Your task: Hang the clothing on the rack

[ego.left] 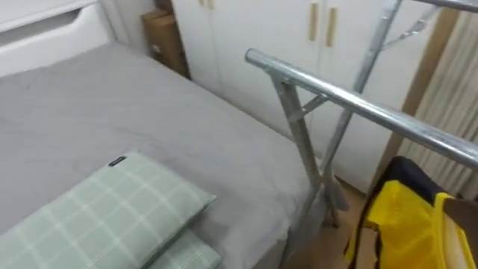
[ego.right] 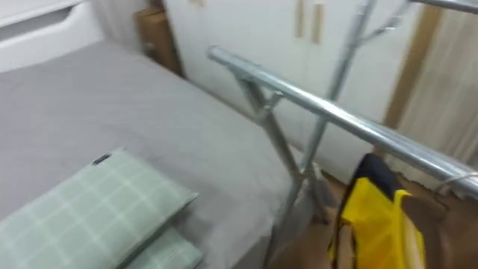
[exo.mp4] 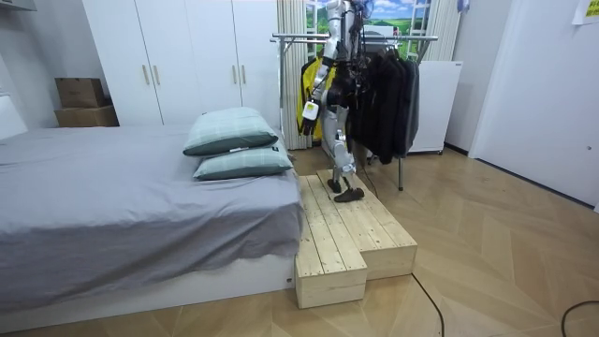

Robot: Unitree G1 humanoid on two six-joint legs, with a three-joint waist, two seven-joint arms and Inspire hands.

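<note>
Fingers too small to read on hand [exo.mp4: 313, 109] beside yellow garment [ego.left: 407, 224].

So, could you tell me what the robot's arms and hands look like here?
The robot is small in the room view. The arm next to the yellow garment has a pale silvery shell with dark sections and ends in what looks like a dark hand. Which arm it is, and any cables or markings, are too small to tell.

Robot stands on wooden platform [exo.mp4: 351, 234] facing bed, clothes rack [exo.mp4: 290, 38] on its right, yellow garment [exo.mp4: 307, 108] at rack's near end, dark clothes [exo.mp4: 388, 103] further along.
</note>
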